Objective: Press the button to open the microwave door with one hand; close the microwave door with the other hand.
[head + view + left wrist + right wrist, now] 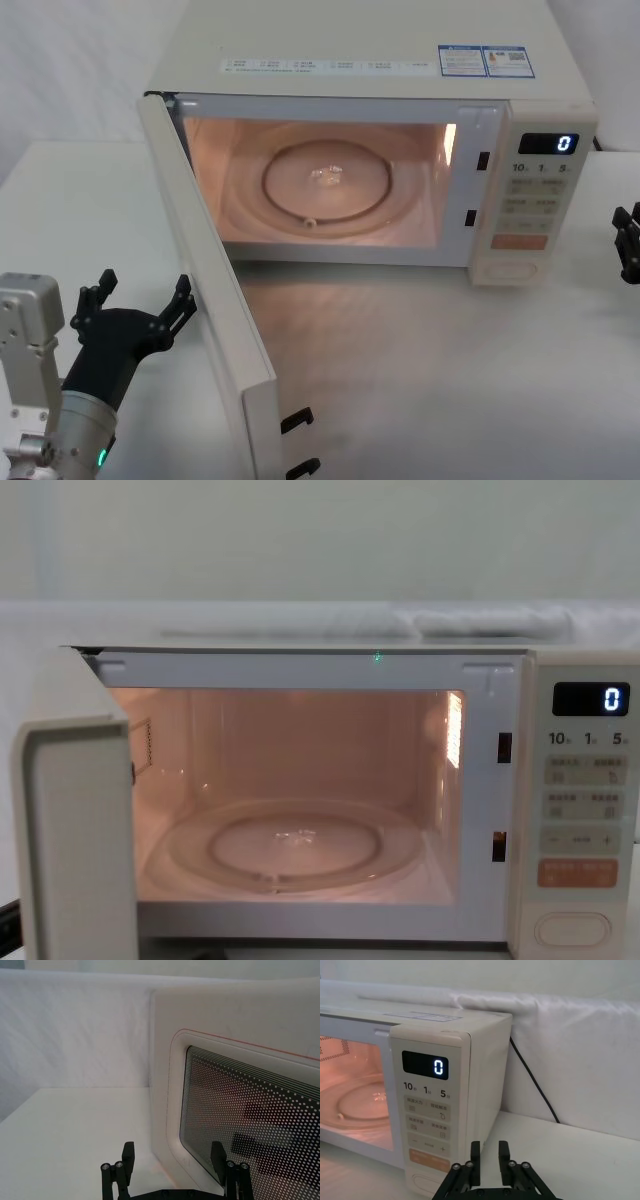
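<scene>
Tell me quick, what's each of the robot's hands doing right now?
Left gripper: open, holding nothing, just outside the swung-open microwave door.
Right gripper: fingers a narrow gap apart, holding nothing, off to the side of the button.

The microwave door point(215, 300) stands swung wide open, hinged at the oven's 9 o'clock side and reaching out toward 6 o'clock. It is a broad cream panel; its outer face carries a dark dotted window edged by a thin pink line. Two black latch hooks jut from its free edge. The button point(515, 268), a wide cream pill with a raised rim, sits lowest on the control panel at 3 o'clock, seemingly unpressed.
</scene>
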`<state>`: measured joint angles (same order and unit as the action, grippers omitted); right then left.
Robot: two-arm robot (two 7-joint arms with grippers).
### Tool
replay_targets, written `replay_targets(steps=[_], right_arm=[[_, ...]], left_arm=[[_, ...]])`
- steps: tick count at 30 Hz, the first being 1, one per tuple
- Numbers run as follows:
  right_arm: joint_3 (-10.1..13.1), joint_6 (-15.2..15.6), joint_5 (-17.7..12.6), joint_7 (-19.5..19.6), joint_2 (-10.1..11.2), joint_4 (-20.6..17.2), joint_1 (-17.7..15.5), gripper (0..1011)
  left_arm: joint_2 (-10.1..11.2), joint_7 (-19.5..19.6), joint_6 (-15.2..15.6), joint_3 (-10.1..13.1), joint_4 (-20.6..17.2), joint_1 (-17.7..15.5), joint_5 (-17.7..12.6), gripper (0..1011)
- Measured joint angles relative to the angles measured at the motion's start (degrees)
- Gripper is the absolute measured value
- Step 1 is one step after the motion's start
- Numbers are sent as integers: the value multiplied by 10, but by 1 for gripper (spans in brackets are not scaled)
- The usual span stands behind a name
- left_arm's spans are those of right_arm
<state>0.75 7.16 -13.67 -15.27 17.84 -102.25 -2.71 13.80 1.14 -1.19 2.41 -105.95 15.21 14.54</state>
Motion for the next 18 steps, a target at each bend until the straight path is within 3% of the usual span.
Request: replay_targets(steps=[8,18], right_arm=[[0,0,1,1,0,0,0,434],[0,1,1,1,-1,-1,0,796]], left_arm=[[0,0,0,0,0,0,0,1001],[0,0,0,0,0,0,0,1001]])
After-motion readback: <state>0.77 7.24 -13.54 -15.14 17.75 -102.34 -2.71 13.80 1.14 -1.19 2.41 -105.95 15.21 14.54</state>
